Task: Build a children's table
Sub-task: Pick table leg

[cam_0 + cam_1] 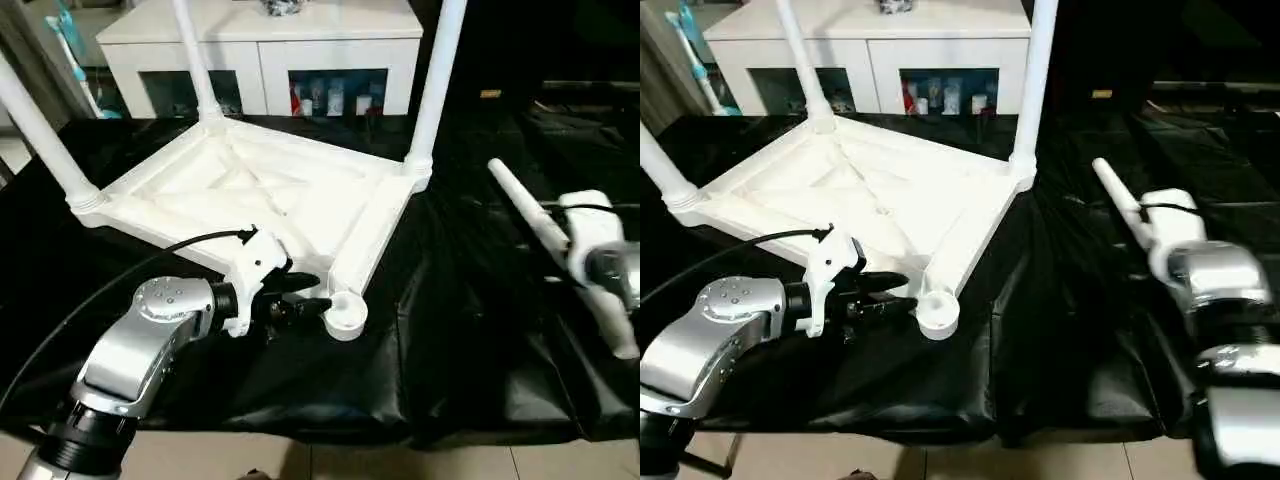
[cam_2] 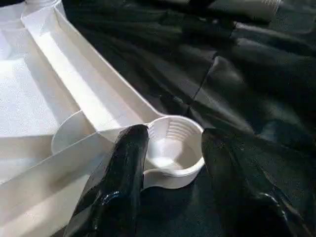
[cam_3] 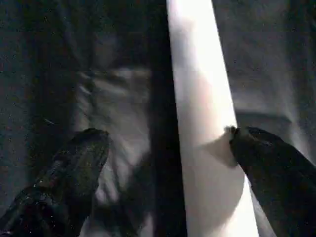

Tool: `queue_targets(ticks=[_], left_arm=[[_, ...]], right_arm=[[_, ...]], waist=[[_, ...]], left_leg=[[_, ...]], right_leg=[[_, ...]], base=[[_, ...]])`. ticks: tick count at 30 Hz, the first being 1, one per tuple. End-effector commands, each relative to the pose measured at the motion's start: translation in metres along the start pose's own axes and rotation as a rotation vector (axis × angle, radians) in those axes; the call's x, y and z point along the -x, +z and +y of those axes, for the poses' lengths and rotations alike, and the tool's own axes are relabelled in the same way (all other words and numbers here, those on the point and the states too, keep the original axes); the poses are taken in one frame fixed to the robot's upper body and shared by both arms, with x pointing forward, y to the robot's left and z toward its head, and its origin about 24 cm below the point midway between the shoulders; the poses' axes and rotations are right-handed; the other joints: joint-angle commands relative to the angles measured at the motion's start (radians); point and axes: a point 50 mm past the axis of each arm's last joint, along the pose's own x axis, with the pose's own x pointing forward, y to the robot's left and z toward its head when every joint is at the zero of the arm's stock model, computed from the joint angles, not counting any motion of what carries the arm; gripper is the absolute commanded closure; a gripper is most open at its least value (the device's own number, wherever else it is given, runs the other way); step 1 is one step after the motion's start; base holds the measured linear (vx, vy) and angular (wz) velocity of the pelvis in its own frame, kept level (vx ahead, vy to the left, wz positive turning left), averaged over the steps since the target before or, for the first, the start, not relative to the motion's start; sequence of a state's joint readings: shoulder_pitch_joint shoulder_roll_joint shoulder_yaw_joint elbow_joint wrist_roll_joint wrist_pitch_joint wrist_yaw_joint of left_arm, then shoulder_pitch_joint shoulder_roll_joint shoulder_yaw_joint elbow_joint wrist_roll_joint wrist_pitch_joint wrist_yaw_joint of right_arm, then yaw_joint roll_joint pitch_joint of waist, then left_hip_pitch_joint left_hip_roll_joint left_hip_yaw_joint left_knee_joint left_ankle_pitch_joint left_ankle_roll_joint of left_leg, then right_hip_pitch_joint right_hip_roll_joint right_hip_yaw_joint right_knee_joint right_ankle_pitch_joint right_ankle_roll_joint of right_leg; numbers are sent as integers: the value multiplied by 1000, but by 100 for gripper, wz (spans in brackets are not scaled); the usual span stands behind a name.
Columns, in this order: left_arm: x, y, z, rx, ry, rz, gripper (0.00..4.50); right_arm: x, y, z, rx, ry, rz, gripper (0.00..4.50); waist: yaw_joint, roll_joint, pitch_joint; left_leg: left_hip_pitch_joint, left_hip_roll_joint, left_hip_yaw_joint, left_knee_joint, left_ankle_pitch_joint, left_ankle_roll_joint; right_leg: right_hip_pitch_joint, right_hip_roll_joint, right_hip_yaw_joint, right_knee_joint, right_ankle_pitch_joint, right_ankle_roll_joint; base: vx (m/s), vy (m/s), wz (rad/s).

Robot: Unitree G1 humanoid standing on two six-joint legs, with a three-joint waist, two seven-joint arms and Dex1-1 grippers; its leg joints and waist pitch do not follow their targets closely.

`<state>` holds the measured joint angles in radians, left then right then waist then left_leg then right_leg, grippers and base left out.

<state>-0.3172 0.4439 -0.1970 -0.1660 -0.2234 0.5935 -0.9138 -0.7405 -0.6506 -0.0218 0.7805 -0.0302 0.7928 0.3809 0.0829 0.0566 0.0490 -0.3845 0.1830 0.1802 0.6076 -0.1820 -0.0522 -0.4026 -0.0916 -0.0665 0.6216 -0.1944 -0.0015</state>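
The top (image 1: 270, 195) lies upside down on a black sheet (image 1: 470, 340), ribbed underside up. Three legs stand upright in corner sockets: one at the far left (image 1: 195, 60), one at the far right (image 1: 437, 80), one at the near left (image 1: 40, 135). The fourth socket (image 1: 346, 313), at the near right corner, is empty and open upward.

The left pincer (image 1: 300, 295) sits at that empty socket. Its fingers (image 2: 121, 182) are about half open and straddle the whole socket, one finger on each side of its rim. Whether they press the socket cannot be told; nothing is lifted.

The fourth leg (image 1: 535, 225) lies on the sheet to the right of the top, well apart from it, narrow end pointing away from the robot. The right pincer (image 3: 165, 148) stands wide open over this leg. In the right wrist view one finger (image 3: 266, 158) touches or nearly touches the leg's side; the other is clear of it, over the sheet. The leg is not gripped.

Behind the sheet stands a white cabinet (image 1: 270, 45) with glass doors; small items show behind the glass (image 1: 335, 95), their labels too small to read. No brand, label or writing is legible anywhere on the top or legs.
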Motion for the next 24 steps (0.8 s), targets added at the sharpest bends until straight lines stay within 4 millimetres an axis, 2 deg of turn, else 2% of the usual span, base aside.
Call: queue_targets(ticks=[1, 11, 24], left_arm=[[2, 3, -2, -13, -13, 1, 239], [5, 5, -6, -22, -43, 11, 239], [8, 9, -6, -38, -48, 19, 239]], right_arm=[[-1, -3, -4, 12, -11, 24, 3], [-4, -25, -25, -26, -63, 109, 3], [-7, -29, -28, -48, -72, 114, 107]], waist=[[-1, -26, -67], [0, -28, -65], [3, -26, -66]], left_leg=[[12, 29, -2, -55, -116, 54], [11, 29, -3, -54, -148, 41], [10, 29, -3, -52, -156, 41]], right_leg=[[54, -40, 36, -66, -126, -265], [51, -39, 35, -68, -177, -254], [50, -38, 34, -66, -173, -256]], base=[[0, 0, 0], [0, 0, 0], [0, 0, 0]])
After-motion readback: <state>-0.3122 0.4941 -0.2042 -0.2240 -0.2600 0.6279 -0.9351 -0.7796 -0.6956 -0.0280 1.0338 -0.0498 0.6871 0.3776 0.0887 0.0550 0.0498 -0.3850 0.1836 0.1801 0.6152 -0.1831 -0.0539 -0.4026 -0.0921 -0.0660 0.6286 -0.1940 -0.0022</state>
